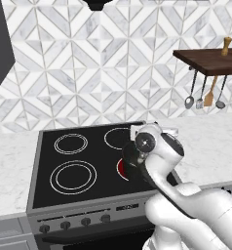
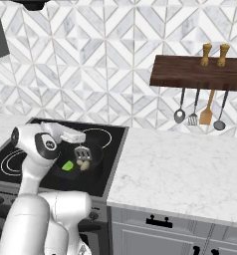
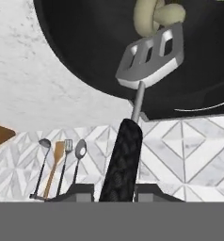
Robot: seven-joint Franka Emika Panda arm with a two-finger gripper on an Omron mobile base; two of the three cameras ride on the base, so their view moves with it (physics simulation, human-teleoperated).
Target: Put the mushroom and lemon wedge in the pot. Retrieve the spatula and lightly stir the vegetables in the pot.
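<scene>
I could read no brand, label or lettering anywhere, not on the stove [image 1: 88,166], its front knobs or the utensils. My arm rose from the base, bent sharply at the elbow and folded forward over the front right part of the cooktop, with my wrist turned so that my jaws pointed down and away toward the pot [image 2: 83,167]. My jaws [image 3: 115,193] stood one at each side of the spatula's black handle, whose textured grip ran up between my two dark fingertips [image 3: 81,192]; I could not tell whether they still pressed on it or stood just apart from it. The spatula [image 3: 151,59] reached from my jaws into the round black pot [image 3: 85,47], its slotted silver-grey head lying low inside the bowl and touching or just beside a pale mushroom [image 3: 156,16]. In the right base view the spatula head [image 2: 82,152] sat over the pot with the mushroom [image 2: 82,164] just beneath it and the bright yellow-green lemon wedge [image 2: 67,166] beside that, both within the pot. The pot rested on the stove's front right burner, next to the white marble bench [image 2: 180,169]. Further right, a ladle, a slotted turner, an orange-headed spatula and a spoon hung beneath a dark wooden shelf [image 2: 197,72] that carried two wooden grinders.
</scene>
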